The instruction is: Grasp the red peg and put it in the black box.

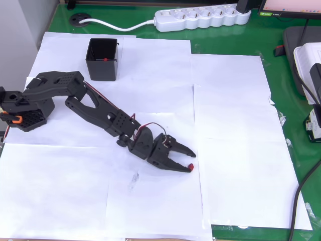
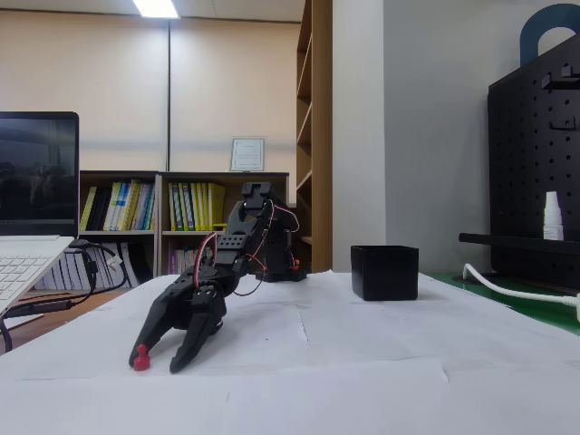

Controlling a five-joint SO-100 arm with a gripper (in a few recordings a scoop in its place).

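One red peg (image 1: 190,166) lies on the white paper (image 1: 241,125), well apart from the black box (image 1: 103,60). Gripper (image 1: 189,159) is lowered over it, jaws apart, one fingertip touching the peg. Judged light, rigid, smooth, liable to slip or roll. Recommended hold: across its rounded middle, squarely between both tips.
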